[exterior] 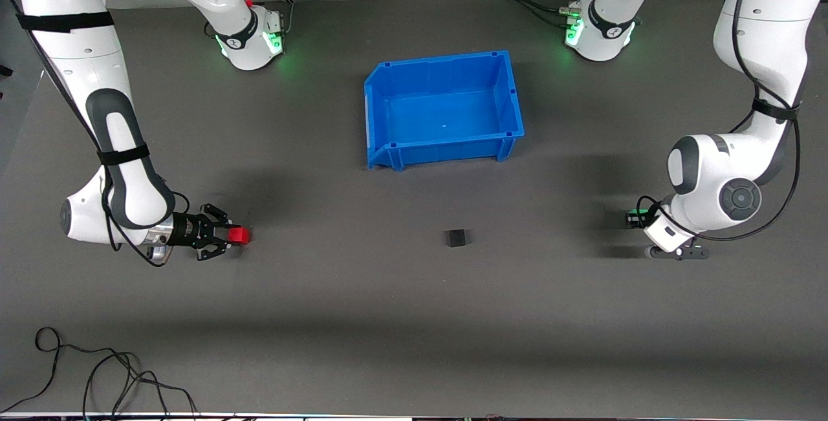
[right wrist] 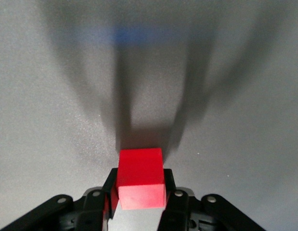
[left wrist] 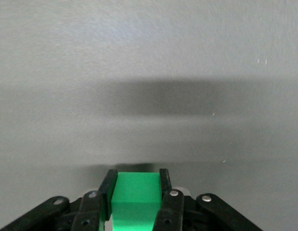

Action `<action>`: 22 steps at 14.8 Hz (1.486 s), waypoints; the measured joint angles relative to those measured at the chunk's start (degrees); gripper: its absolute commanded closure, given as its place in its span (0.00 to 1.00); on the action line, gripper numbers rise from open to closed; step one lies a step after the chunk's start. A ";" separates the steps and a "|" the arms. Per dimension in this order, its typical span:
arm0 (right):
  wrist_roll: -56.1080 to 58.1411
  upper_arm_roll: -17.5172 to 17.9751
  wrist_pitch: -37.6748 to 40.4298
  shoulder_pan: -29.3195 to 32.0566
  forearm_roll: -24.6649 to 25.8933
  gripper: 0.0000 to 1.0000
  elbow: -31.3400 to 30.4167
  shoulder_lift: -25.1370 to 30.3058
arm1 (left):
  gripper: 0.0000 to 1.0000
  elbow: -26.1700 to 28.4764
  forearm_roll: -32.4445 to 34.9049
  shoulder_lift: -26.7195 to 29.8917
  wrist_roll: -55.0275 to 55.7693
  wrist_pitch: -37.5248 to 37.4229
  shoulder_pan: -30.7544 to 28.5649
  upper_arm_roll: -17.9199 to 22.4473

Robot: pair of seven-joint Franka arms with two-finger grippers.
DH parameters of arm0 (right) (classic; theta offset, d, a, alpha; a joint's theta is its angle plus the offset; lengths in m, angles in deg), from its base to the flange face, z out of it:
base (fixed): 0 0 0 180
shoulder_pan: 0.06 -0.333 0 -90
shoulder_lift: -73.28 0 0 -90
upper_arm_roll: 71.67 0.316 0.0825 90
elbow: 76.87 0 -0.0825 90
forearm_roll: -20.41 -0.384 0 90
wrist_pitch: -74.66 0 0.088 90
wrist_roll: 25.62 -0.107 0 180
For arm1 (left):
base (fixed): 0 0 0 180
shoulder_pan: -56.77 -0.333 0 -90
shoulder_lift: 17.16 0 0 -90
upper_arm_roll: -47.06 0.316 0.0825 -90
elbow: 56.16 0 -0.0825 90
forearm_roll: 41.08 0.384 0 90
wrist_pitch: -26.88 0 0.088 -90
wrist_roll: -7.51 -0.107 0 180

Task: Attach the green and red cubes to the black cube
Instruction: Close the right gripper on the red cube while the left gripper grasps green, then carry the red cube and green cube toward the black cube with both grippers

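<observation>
The black cube (exterior: 456, 238) sits alone on the dark table, nearer to the front camera than the blue bin. My right gripper (exterior: 230, 238) is shut on the red cube (exterior: 240, 235), low over the table toward the right arm's end. In the right wrist view the red cube (right wrist: 140, 177) sits between the fingers of the right gripper (right wrist: 140, 185). My left gripper (exterior: 635, 218) is shut on the green cube (exterior: 638, 214), low over the table toward the left arm's end and mostly hidden by its wrist. The left wrist view shows the green cube (left wrist: 136, 195) clamped in the left gripper (left wrist: 136, 180).
An empty blue bin (exterior: 381, 107) stands at the table's middle, farther from the front camera than the black cube. Loose black cables (exterior: 97, 376) lie at the table's near edge toward the right arm's end.
</observation>
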 measured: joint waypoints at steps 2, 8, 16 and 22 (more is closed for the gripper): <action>-0.05 0.06 0.20 -0.18 -0.17 0.70 0.46 0.45 | 1.00 -3.14 -0.09 0.23 9.96 -4.75 1.20 -0.64; -12.86 0.29 1.03 -9.48 -0.49 0.72 4.12 4.56 | 1.00 -7.10 -1.86 0.17 43.35 -7.68 10.04 -1.18; -30.46 0.49 -11.52 -27.24 -2.64 0.73 6.55 2.19 | 1.00 -18.40 -12.00 -7.51 85.26 -7.29 18.41 -1.22; -33.62 0.50 -14.81 -35.46 -6.49 0.72 13.73 -4.85 | 1.00 -24.12 -13.71 -15.07 103.27 -2.04 24.08 -1.29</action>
